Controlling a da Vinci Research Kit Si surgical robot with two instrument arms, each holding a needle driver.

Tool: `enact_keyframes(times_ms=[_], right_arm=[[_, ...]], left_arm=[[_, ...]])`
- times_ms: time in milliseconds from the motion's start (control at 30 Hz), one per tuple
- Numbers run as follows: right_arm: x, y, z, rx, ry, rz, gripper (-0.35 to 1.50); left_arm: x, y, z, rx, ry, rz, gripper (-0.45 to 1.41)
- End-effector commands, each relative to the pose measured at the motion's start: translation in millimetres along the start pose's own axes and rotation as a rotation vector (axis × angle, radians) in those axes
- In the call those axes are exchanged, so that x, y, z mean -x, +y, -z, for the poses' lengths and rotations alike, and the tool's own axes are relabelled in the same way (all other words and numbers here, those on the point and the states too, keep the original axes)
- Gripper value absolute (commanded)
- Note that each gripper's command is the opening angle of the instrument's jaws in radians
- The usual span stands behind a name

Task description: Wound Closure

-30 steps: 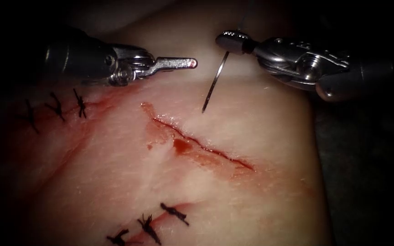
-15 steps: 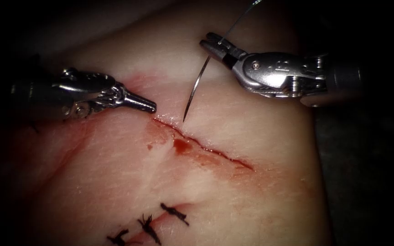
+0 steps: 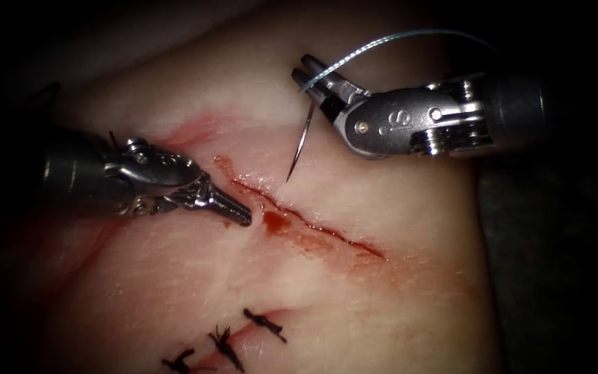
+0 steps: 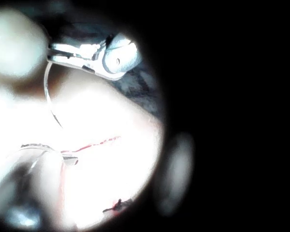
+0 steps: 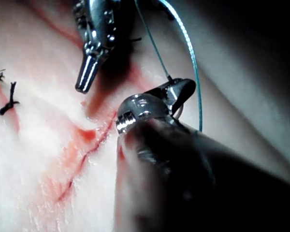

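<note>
Steel needle (image 3: 301, 142) riding clamped near its thread end in right tool (image 3: 311, 82), tip hovering just right of cut (image 3: 313, 225) — wanting square entry; left tool (image 3: 239, 212), jaws together, holding nothing, hovering just above tissue (image 3: 382, 305) left of cut.

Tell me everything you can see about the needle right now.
The needle is a thin, curved, shiny metal sliver. The right hand is shut on its upper end, where the pale blue thread leaves it. It hangs point down above the tissue, on the cut's right side, the tip near the cut's upper end and not in the tissue.
</note>
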Motion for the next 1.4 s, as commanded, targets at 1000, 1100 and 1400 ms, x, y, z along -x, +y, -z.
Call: enact_keyframes(times_ms=[1000, 1100, 1400], right_arm=[[0.4, -2.0, -3.6, -0.061, 0.176, -0.176, -0.35], [0.7, -1.4, -3.7, -0.069, 0.17, -0.363, -0.35], [2.1, 1.4, -2.8, -0.091, 0.161, -0.68, -0.35]], left_arm=[[2.2, -4.3, -3.5, -0.1, -0.041, 0.025, -0.45], [1.9, -4.1, -3.0, -0.095, -0.04, 0.044, -0.45], [0.0, -3.0, 0.6, -0.045, 0.001, 0.107, 0.22]])
